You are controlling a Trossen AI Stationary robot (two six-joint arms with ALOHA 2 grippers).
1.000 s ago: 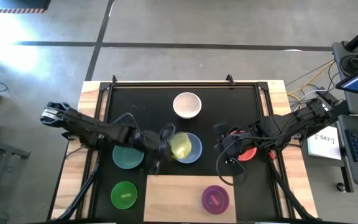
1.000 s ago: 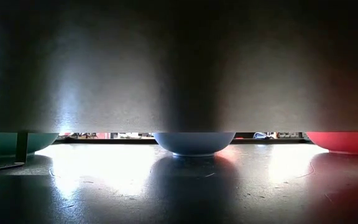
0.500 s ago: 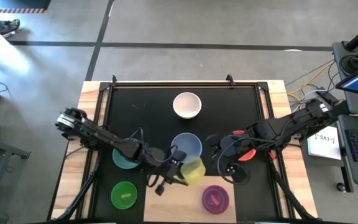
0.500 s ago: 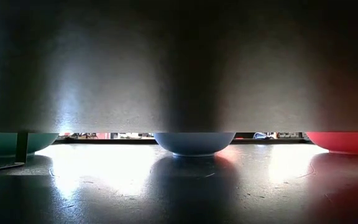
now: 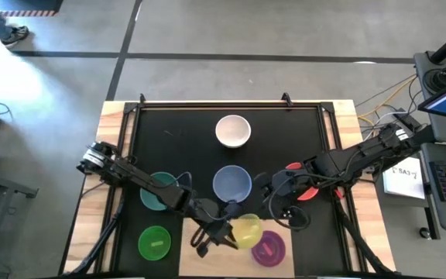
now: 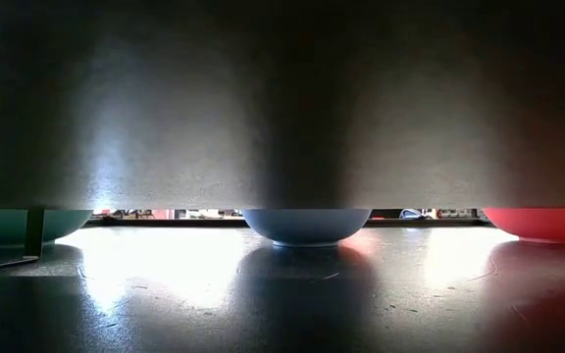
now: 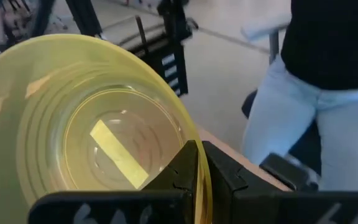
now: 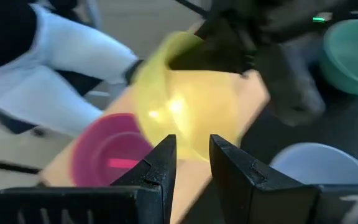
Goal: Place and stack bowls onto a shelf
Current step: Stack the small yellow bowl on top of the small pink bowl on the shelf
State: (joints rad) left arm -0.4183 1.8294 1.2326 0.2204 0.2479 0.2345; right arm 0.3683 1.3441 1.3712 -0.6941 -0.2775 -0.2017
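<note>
The left hand [image 5: 221, 232], fingers clamped on the rim of the yellow bowl [image 5: 245, 231], holds it over the shelf [image 5: 207, 252] just beside the magenta bowl [image 5: 269, 247], while the right hand [image 5: 273, 203], fingers slightly apart and holding nothing, hovers near the pale blue bowl [image 5: 231, 184].

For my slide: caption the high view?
Left gripper carries the yellow bowl over the shelf, beside the magenta bowl.

The red bowl [image 5: 304, 188] lies mostly hidden under the right arm.
</note>
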